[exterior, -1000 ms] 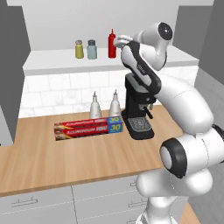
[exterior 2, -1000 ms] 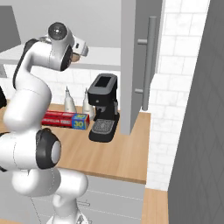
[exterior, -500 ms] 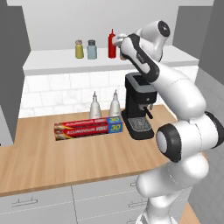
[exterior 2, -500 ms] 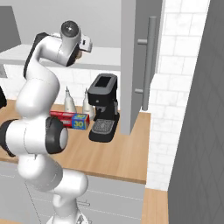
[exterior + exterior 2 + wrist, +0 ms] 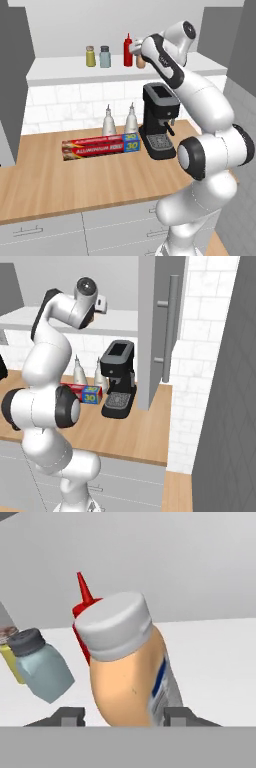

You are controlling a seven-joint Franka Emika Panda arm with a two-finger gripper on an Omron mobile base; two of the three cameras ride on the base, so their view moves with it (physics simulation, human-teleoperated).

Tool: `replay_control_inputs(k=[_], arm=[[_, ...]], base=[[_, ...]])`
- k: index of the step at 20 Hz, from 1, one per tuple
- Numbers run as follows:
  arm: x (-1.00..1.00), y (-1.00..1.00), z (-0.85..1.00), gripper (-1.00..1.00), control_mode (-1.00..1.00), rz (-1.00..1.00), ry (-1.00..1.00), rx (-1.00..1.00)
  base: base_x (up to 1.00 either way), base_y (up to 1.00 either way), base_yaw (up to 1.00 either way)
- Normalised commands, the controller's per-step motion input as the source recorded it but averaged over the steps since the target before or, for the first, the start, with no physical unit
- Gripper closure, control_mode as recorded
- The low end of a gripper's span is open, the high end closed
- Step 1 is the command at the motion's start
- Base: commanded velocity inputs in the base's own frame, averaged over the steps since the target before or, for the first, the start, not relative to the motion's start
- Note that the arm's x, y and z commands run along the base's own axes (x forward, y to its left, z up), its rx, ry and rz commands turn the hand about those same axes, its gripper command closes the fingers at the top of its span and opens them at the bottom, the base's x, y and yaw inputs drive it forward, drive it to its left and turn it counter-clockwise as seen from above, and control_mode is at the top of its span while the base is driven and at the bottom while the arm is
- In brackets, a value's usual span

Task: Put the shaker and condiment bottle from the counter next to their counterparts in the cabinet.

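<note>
Hand (image 5: 121, 718) has just started opening around the condiment bottle (image 5: 131, 672); fingers flank it with slight gaps, so grip looks released. Bottle stands on the cabinet (image 5: 60, 75) shelf just beside the red squeeze bottle (image 5: 128, 50), shaker (image 5: 90, 56) already placed; remaining: retract
</note>
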Motion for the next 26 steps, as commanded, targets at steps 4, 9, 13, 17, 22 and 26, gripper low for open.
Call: replay_control_inputs(k=[4, 9, 13, 17, 22, 26], arm=[[-0.3, 0.07, 0.0, -1.0, -1.0, 0.05, 0.0, -0.01], [-0.86, 0.12, 0.0, -1.0, -1.0, 0.03, -0.01, 0.0], [-0.99, 0.12, 0.13, -1.0, -1.0, 0.0, -0.04, 0.0], [-0.91, 0.11, 0.16, -1.0, -1.0, 0.0, -0.05, 0.0], [-0.95, 0.14, 0.19, -1.0, -1.0, 0.0, -0.05, 0.0], [-1.0, 0.19, 0.29, -1.0, -1.0, 0.0, -0.02, 0.0]], base=[[0.0, 0.0, 0.0], [0.0, 0.0, 0.0], [0.0, 0.0, 0.0], [0.0, 0.0, 0.0], [0.0, 0.0, 0.0], [0.0, 0.0, 0.0]])
